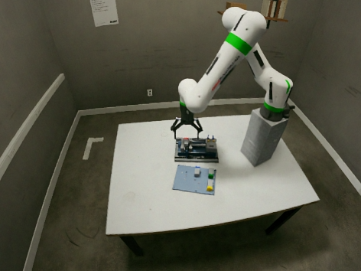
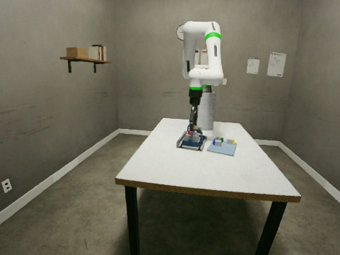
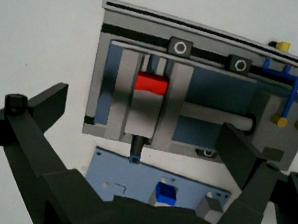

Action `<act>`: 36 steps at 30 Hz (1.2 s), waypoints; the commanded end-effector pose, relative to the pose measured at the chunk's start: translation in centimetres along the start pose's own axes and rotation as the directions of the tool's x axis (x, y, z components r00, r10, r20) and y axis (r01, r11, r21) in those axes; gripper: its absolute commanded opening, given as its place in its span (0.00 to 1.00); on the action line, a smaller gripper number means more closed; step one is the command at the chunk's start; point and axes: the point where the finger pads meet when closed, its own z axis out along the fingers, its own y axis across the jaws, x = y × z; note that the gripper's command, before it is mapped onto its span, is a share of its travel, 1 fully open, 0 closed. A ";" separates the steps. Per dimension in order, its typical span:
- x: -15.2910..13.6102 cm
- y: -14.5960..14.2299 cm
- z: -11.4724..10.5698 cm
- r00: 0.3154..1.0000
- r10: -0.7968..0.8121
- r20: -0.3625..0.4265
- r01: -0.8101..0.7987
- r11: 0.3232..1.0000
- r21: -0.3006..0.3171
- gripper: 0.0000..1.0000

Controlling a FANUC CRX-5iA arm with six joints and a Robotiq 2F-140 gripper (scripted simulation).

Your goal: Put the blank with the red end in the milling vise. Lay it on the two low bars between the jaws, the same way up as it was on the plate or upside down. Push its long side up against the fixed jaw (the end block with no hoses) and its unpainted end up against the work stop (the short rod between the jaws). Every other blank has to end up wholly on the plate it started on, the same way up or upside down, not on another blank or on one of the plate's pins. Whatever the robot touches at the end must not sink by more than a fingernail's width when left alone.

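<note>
The blank with the red end (image 3: pixel 148 104) lies in the milling vise (image 1: pixel 196 155) (image 2: pixel 191 142) (image 3: pixel 107 63) between the jaws. Its red end (image 3: pixel 150 84) points to the vise's far rail. Its unpainted end points to the short dark work stop rod (image 3: pixel 137 147). The blue hoses (image 3: pixel 274 67) are at the other end of the vise. My gripper (image 1: pixel 186 134) (image 2: pixel 193 127) (image 3: pixel 145 117) is open and empty, and hangs just above the vise, its fingers on either side of the blank and clear of it.
The blue plate (image 1: pixel 183 182) (image 2: pixel 225 149) (image 3: pixel 123 175) lies in front of the vise with a blue-ended blank (image 1: pixel 197 171) (image 3: pixel 165 193), a green-ended blank (image 1: pixel 210 174) and a yellow-ended blank (image 1: pixel 209 187). The arm's grey pedestal (image 1: pixel 264 138) stands at the table's back right.
</note>
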 end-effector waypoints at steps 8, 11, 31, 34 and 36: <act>0.0 -0.1 -0.4 1.000 0.000 0.000 0.000 1.000 0.002 1.00; 0.0 -0.1 -0.4 1.000 0.000 0.000 0.000 1.000 0.002 1.00; 0.0 0.0 -6.9 1.000 0.000 0.000 0.000 1.000 0.001 1.00; 0.0 0.0 -7.7 1.000 0.000 0.000 0.000 1.000 0.001 1.00; 0.0 -0.1 -8.2 1.000 0.000 0.000 0.000 1.000 0.001 1.00</act>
